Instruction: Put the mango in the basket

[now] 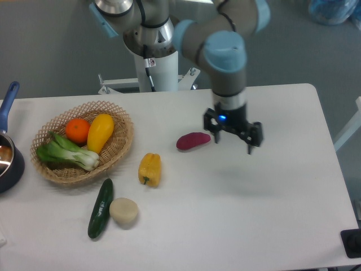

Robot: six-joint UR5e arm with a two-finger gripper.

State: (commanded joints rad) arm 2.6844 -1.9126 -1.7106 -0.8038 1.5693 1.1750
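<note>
The mango (100, 132), smooth and yellow shading to orange, lies inside the wicker basket (123, 145) at the left of the table, beside an orange (77, 130) and a leafy bok choy (65, 153). My gripper (233, 139) hangs open and empty over the table's middle right, far from the basket, just right of a purple sweet potato (193, 140).
A yellow bell pepper (150, 169) lies in front of the basket. A cucumber (100, 208) and a pale round potato (124, 212) sit near the front left. A dark pot with a blue handle (8, 147) is at the left edge.
</note>
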